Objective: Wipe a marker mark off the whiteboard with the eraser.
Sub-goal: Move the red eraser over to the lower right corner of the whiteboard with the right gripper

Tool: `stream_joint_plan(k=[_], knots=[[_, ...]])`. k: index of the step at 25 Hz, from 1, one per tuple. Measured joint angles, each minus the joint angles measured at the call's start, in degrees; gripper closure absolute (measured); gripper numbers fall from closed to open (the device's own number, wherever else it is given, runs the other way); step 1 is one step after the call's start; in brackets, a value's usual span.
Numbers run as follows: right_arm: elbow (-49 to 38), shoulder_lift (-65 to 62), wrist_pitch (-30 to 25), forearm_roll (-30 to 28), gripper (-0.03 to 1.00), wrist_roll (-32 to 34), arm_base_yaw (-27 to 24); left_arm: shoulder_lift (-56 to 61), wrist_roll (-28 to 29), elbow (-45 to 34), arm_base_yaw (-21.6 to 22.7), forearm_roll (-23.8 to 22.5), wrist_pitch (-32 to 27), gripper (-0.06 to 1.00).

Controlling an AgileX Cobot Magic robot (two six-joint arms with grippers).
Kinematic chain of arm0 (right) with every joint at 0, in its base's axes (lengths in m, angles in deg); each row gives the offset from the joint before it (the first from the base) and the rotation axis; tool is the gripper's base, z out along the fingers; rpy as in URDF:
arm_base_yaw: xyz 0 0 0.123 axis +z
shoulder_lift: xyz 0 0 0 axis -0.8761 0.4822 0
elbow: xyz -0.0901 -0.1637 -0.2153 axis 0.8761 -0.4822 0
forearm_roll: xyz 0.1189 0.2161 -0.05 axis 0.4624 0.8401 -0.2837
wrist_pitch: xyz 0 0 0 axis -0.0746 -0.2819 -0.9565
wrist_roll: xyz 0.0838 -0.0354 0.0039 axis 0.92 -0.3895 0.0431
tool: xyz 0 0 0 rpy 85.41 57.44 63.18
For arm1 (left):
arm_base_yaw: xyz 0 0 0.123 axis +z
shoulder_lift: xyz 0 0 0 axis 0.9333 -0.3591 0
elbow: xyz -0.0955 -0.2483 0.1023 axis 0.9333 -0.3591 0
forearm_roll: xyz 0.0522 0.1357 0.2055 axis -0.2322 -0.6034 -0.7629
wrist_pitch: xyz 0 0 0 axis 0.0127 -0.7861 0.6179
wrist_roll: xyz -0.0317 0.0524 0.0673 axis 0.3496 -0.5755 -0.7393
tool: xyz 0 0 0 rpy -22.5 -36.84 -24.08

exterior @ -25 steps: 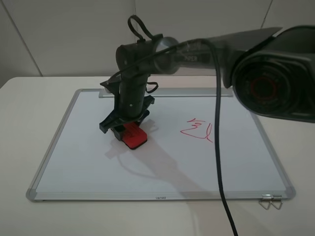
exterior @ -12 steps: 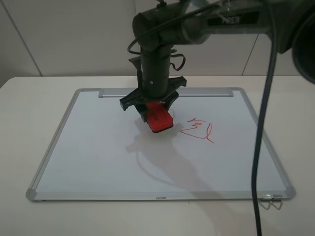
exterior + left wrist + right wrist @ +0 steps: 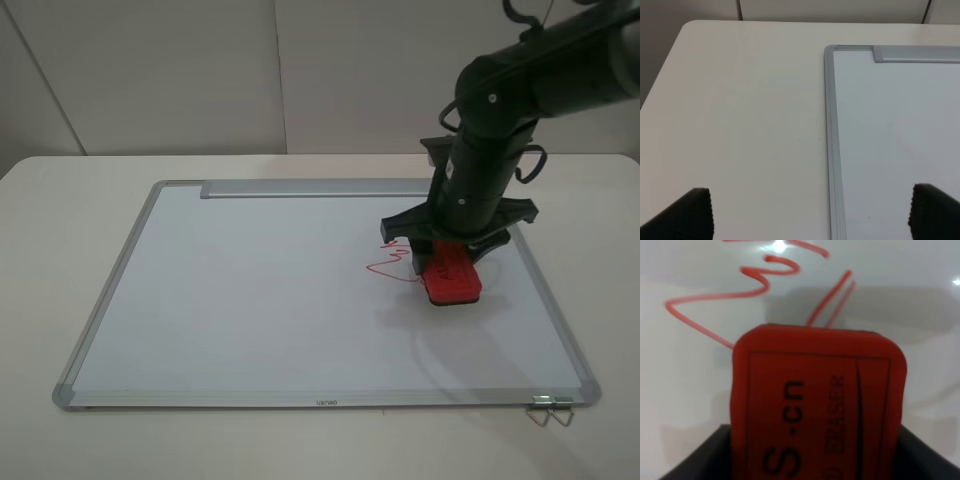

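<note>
Our right gripper (image 3: 452, 262) is clamped tight on the red eraser (image 3: 455, 282), and we see it held a little above the whiteboard (image 3: 250, 300), out at the board's three o'clock. A red zigzag scribble (image 3: 390, 262) sits at the eraser's nine o'clock, its strokes running under the eraser's edge. Our left gripper (image 3: 810, 205) hangs wide open above the board's frame and the table (image 3: 740, 125)

Your black right arm (image 3: 545, 65) reaches in with its wrist pointing down, the right gripper (image 3: 446, 250) clamped on a small red rectangular eraser (image 3: 453, 277). Your left gripper (image 3: 810, 215) hangs with its black fingertips (image 3: 690, 216) spread wide.
</note>
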Motion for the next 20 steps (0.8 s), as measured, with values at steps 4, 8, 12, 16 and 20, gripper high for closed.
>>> stream_joint_plan(k=[4,8,12,16,20], knots=[[-11.21,-7.47,6.90,-0.30,0.46,2.16,-4.28,0.00,0.00,0.00,0.00,0.00,0.00,0.16],[-17.38,-10.86,10.05,-1.37,0.46,2.48,-7.69,0.00,0.00,0.00,0.00,0.00,0.00,0.16],[-20.07,-11.03,10.62,-2.50,0.46,2.66,-8.81,0.00,0.00,0.00,0.00,0.00,0.00,0.16],[-20.36,-11.03,10.94,-3.57,0.46,2.66,-8.81,0.00,0.00,0.00,0.00,0.00,0.00,0.16],[-20.72,-11.03,11.44,-4.03,0.46,2.66,-8.81,0.00,0.00,0.00,0.00,0.00,0.00,0.16]])
